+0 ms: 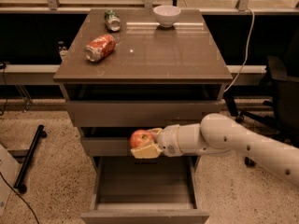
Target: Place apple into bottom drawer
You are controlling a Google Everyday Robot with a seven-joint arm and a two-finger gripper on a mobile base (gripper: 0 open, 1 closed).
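Note:
The red apple point(140, 137) with yellowish patches sits between the cream fingers of my gripper point(145, 143), which is shut on it. The white arm reaches in from the right. The apple hangs in front of the middle drawer front, above the open bottom drawer point(145, 183). That drawer is pulled out toward me and its inside shows nothing in it.
On the cabinet top point(173, 55) lie a crushed red-orange soda can point(99, 47), a green can point(111, 20) and a white bowl point(167, 15). A black office chair point(280, 92) stands at the right. A black stand leg point(29, 157) lies on the floor at the left.

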